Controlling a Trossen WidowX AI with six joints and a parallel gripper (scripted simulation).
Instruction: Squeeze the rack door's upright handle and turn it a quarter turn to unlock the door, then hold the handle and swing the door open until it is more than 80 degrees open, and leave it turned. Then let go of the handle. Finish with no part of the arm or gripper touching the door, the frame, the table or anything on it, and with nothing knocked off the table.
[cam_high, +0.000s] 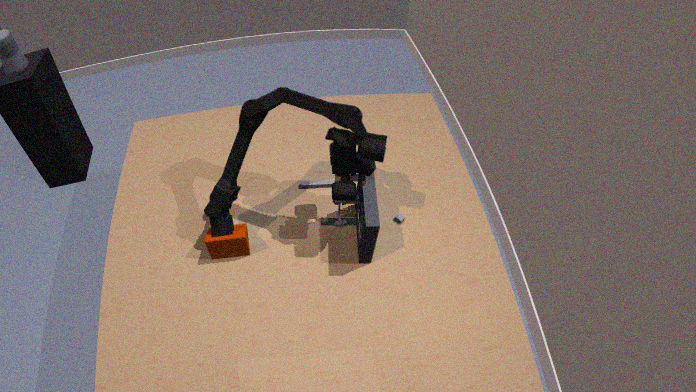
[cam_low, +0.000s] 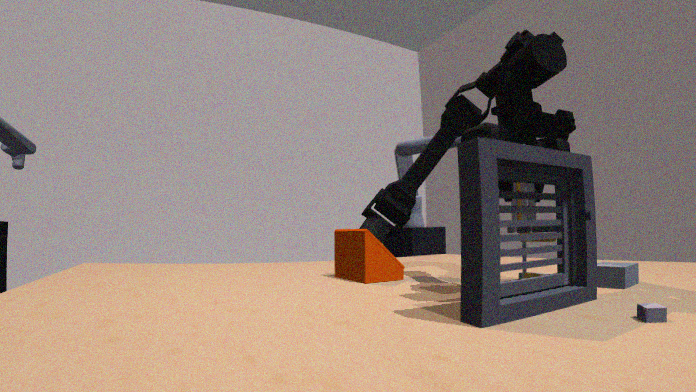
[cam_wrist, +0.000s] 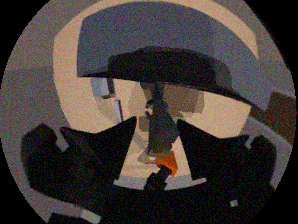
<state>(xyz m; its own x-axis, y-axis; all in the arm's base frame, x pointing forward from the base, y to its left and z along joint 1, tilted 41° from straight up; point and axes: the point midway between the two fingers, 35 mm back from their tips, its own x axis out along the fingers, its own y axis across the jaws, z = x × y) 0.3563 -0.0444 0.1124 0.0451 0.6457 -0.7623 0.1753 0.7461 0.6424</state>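
The upright dark grey rack frame (cam_high: 370, 205) (cam_low: 470, 235) stands on the table. The slatted door (cam_low: 530, 288) shows through its opening in the exterior view; its exact angle is hard to tell. My gripper (cam_high: 344, 195) (cam_low: 522, 190) (cam_wrist: 157, 120) is open on the robot-base side of the frame. Its fingers point down, one on each side of the grey upright handle (cam_wrist: 163, 122), which has a yellowish part low down. The arm and fingers hide much of the handle and the door's top in the top view. Whether a finger touches the handle cannot be told.
The orange wedge (cam_high: 227, 246) (cam_low: 350, 255) (cam_wrist: 168, 161) is under the arm's base. A grey box (cam_low: 618, 275) lies past the frame's right side in the exterior view. A small grey cube (cam_high: 399, 218) (cam_low: 652, 313) lies on the frame's far side from the base.
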